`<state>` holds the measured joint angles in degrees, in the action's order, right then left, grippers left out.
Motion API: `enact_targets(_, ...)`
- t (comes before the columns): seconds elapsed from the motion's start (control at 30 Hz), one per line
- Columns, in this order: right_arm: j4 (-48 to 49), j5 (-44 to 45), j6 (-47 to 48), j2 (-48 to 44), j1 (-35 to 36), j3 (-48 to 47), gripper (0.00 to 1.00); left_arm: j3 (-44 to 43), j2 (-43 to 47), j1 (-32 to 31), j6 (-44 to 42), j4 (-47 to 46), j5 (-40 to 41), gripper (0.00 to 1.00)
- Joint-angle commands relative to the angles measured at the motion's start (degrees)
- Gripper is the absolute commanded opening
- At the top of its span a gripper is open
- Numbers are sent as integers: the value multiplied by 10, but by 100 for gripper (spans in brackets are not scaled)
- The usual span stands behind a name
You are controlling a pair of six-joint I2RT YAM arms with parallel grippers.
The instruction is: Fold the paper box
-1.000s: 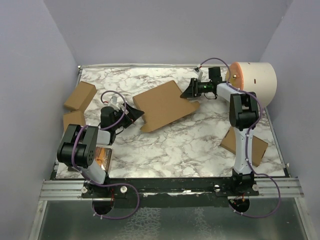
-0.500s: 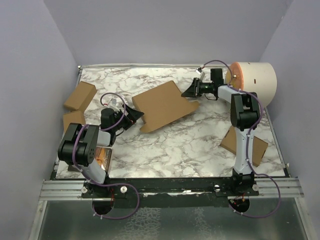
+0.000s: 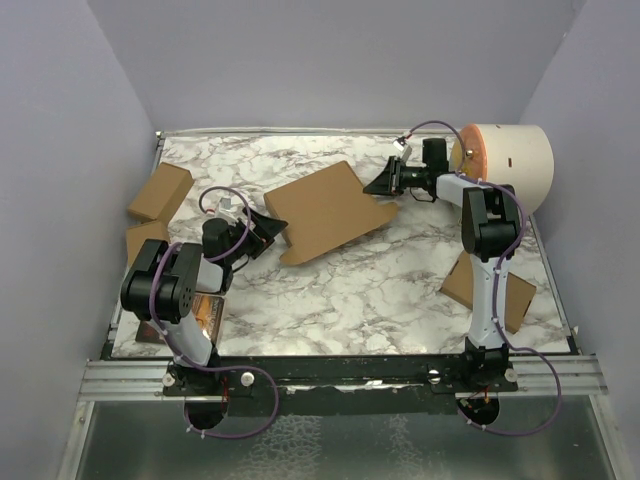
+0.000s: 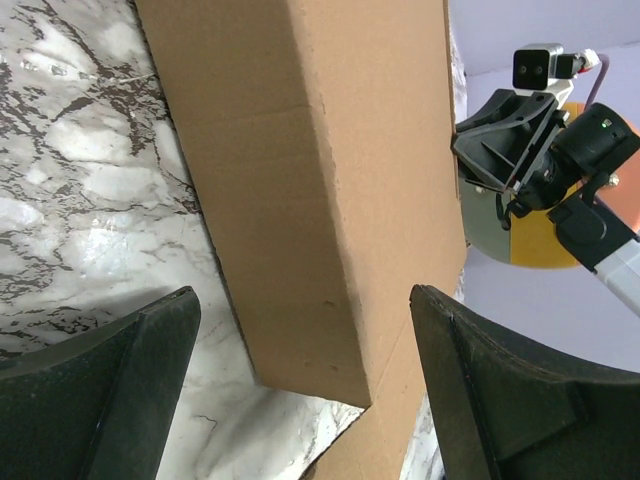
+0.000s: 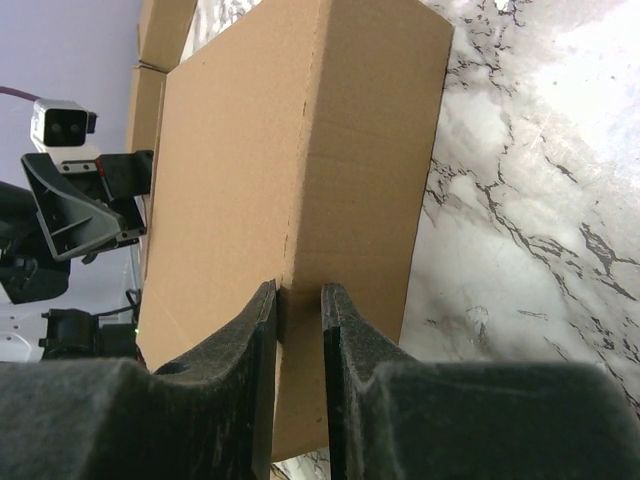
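Diagonally, paper box lying near-left to far-right, right gripper pinching its edge, left gripper spread.

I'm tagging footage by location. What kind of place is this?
Probably a lab robot test cell: plain purple walls enclose a marble-patterned table, a left arm and right arm are bolted to a metal rail, and a paper box lies between them.

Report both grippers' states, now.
Left gripper: open, a corner of the large brown corrugated cardboard paper box between its fingers, not gripped.
Right gripper: closed on the paper box's edge.
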<state>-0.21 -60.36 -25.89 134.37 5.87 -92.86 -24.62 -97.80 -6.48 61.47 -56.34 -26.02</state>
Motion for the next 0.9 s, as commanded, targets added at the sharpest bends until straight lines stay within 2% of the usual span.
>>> enact_targets(0.0, -60, 44, 11, 41, -19, 29, 10, 4, -15, 0, 15, -40, 16, 92)
enact_targets(0.3, -66, 51, 13, 48, -26, 26, 9, -10, -38, -8, 20, -47, 26, 93)
enact_targets(0.87, -70, 49, 18, 52, -27, 24, 9, -44, -127, -47, 88, -165, 64, 94)
